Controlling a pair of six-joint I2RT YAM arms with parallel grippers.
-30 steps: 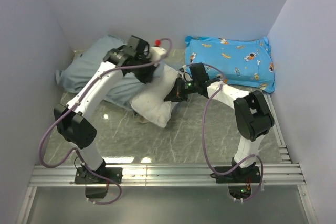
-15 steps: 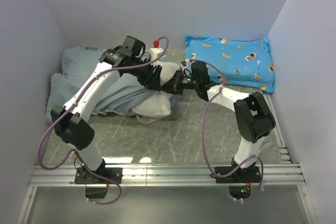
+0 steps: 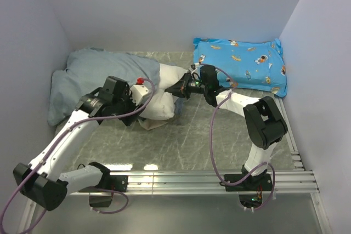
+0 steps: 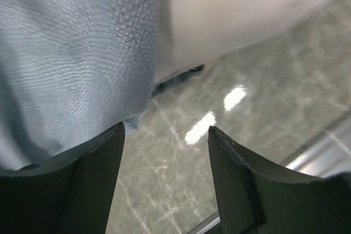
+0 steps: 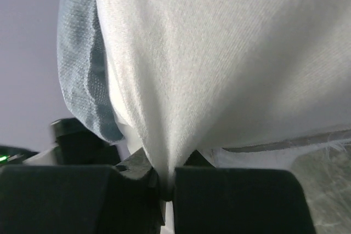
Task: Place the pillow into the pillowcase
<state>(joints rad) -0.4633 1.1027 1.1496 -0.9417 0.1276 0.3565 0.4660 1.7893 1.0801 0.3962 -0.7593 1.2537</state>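
The grey-blue pillowcase [image 3: 98, 72] lies at the back left and covers most of the white pillow [image 3: 163, 102], whose right end sticks out of it. My right gripper [image 3: 182, 88] is shut on a pinch of the pillow's fabric [image 5: 219, 64]; the jaws [image 5: 167, 190] press the white cloth between them, with the pillowcase edge [image 5: 77, 69] to the left. My left gripper [image 3: 133, 114] hangs open over the table just in front of the pillowcase opening. Between its fingers [image 4: 164, 179] only marble shows, with the pillowcase [image 4: 71, 58] and pillow [image 4: 236, 9] beyond.
A bright blue cartoon-print cushion [image 3: 241, 64] lies at the back right against the wall. White walls close in the left, back and right sides. A metal rail [image 3: 175, 182] runs along the near edge by the arm bases.
My left gripper let go of the pillowcase, opened and drew back toward the near left. The pillowcase lies no further over the pillow. The right gripper kept its grip.
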